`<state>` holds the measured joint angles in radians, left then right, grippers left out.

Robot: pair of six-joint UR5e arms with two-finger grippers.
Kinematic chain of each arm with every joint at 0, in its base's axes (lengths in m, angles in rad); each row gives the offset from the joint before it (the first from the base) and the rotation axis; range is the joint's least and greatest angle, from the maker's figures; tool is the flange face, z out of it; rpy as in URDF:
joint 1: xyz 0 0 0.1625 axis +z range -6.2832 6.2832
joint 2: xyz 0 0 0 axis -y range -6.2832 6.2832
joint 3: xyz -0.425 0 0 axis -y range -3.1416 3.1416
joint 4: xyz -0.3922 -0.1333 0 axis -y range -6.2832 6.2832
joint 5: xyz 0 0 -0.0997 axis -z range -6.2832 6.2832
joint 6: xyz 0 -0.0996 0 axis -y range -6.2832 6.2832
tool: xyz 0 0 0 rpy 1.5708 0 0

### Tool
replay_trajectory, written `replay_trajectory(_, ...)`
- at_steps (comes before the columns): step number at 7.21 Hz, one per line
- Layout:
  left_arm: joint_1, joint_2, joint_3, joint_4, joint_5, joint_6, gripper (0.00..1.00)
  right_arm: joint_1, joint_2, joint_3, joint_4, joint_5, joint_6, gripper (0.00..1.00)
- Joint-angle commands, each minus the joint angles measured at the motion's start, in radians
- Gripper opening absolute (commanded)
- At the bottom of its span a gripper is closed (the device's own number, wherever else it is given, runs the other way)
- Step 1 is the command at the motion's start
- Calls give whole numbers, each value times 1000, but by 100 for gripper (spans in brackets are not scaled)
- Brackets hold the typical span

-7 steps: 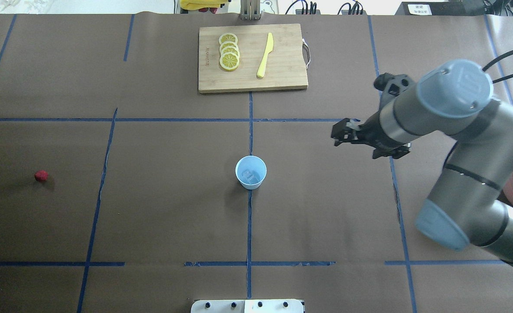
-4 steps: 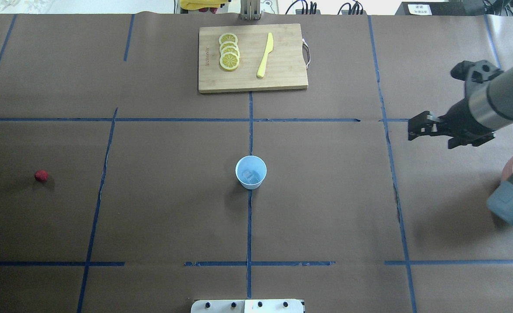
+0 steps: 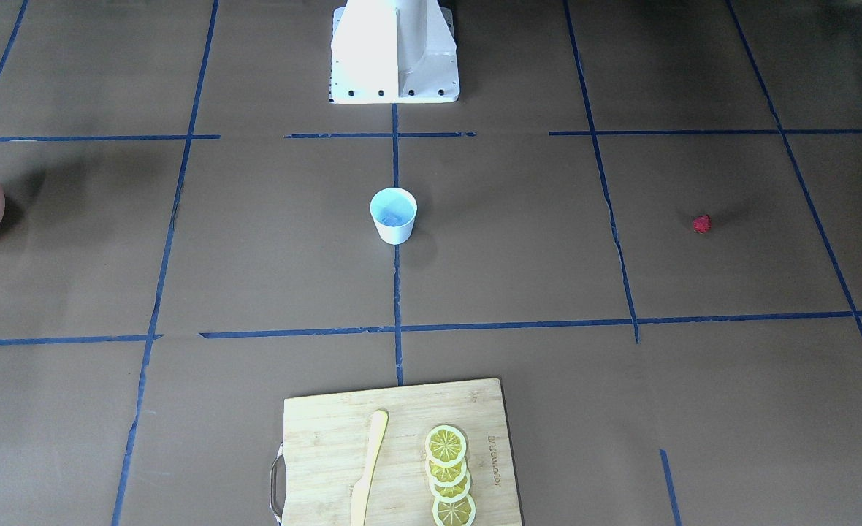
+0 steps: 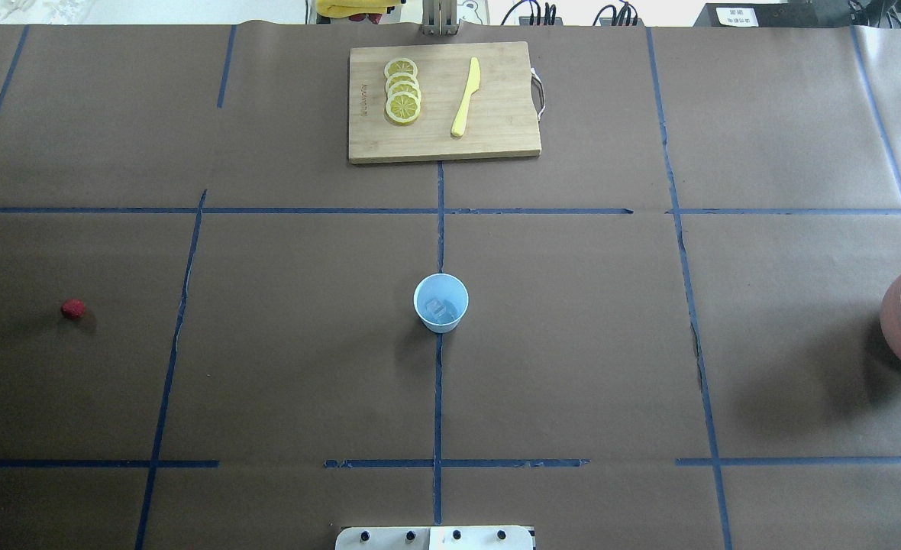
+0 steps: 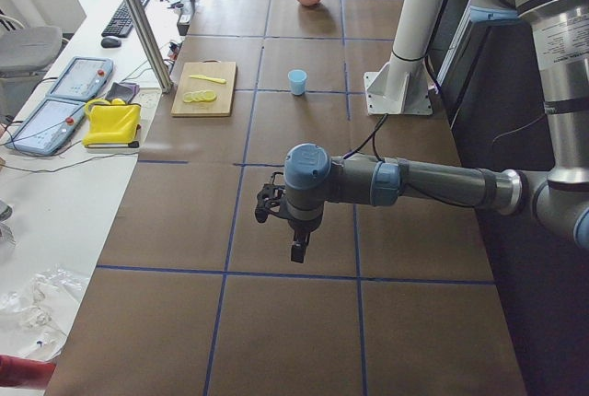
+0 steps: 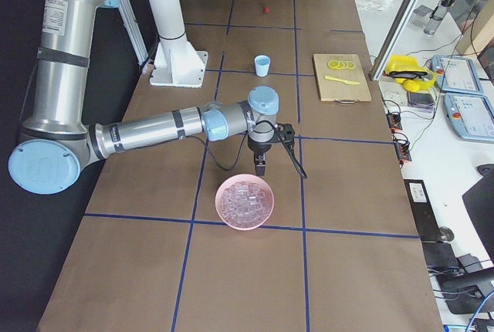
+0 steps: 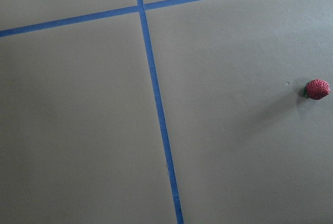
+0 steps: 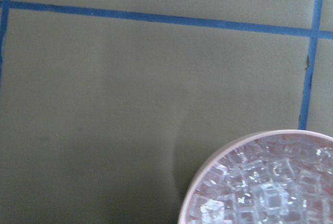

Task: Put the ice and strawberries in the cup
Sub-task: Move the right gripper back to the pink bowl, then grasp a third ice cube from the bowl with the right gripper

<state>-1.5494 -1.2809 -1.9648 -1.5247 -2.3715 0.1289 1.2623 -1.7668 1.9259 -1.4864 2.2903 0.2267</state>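
Going for ice, by my read: right arm (image 6: pixel 154 130) reaches low and near-level across the middle of the exterior right view, wrist bent down, right jaws hanging vertical just over the upper rim of the bowl (image 6: pixel 245 227); spread or pressed together, can't tell at this size. Its wrist cam has the ice (image 8: pixel 260 193) heaped at lower right of frame, so shift over the heap's middle before dropping, single out one top cube, pinch gently (looks slick), lift clear of the rim before heading to the cup (image 4: pixel 440 303). That cup stands upright mid-frame in overhead, something cube-like already inside. Far left on the desk (image 4: pixel 573 367) lies the strawberry (image 4: pixel 72 308), well apart from the cup. Left arm (image 5: pixel 414 180) level, left jaws pointing down above the desk, state can't tell either; its cam has the strawberry at right edge
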Motion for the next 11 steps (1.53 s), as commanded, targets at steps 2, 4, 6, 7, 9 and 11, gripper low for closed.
replay_trajectory(2,0,0,0,0,0,0,100,37,-46,-152,207,-3,-155,100)
replay_trajectory(4,0,0,0,0,0,0,100,34,-45,-267,462,-3,19,100)
replay_trajectory(6,0,0,-2,0,0,0,100,29,-46,-284,465,-2,23,99)
replay_trajectory(7,0,0,-2,0,0,2,100,11,-45,-279,477,4,69,98)
replay_trajectory(9,0,0,-8,0,0,0,100,-41,-51,-283,554,3,147,96)
replay_trajectory(11,0,8,-12,0,0,2,100,-41,-69,-283,554,0,149,77)
